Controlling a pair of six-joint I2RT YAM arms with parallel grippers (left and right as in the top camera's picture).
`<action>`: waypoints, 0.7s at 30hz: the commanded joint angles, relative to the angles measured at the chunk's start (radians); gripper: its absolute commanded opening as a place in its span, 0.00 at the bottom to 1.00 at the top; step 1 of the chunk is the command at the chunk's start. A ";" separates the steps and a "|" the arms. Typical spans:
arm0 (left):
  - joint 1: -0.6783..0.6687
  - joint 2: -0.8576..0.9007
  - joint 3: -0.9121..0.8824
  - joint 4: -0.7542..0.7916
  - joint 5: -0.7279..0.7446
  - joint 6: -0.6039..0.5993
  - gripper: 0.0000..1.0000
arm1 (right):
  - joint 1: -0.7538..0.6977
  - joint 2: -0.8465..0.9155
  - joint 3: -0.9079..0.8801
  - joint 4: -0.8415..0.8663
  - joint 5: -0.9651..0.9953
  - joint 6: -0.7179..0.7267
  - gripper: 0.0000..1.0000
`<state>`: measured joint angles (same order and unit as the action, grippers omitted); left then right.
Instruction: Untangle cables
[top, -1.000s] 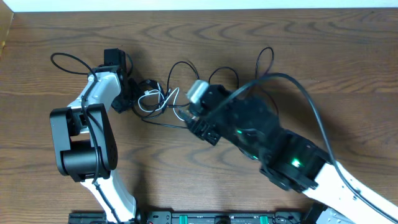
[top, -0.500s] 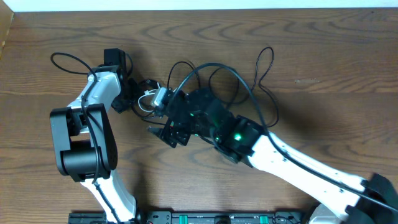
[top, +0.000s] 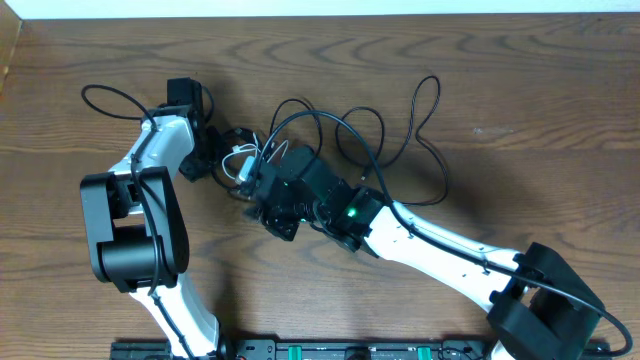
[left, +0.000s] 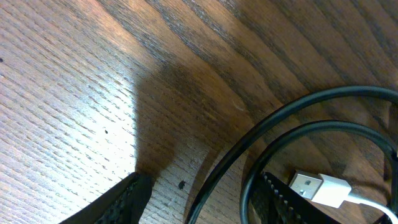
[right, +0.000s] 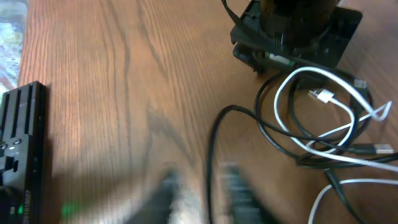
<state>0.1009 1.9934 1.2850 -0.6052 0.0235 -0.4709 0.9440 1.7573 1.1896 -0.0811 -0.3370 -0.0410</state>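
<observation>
We are looking across a brown wooden worktop. The cables are lying tangled near its middle. Our left gripper is standing spread around a black cord, a white plug beside it. Our right gripper is showing only as a blur, so we cannot tell its grip.

Overhead, the light is even and the picture sharp, with faint shadows on the bench. At the left wrist, white glare burns the wood up-left of the left pincer, with dark shadow just above it. The right pincer is smeared with blur; the cables beyond it look sharper.
</observation>
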 joint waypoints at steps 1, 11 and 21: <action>0.005 0.039 -0.032 -0.008 -0.006 0.001 0.57 | 0.002 -0.003 0.002 0.000 -0.021 0.003 0.01; 0.005 0.039 -0.032 -0.008 -0.006 0.001 0.58 | -0.016 -0.187 0.002 -0.024 0.060 -0.026 0.01; 0.005 0.039 -0.032 -0.008 -0.006 0.001 0.58 | -0.017 -0.388 0.002 -0.113 0.103 -0.095 0.01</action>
<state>0.1009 1.9934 1.2850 -0.6048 0.0235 -0.4709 0.9298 1.4277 1.1889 -0.1799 -0.2508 -0.0914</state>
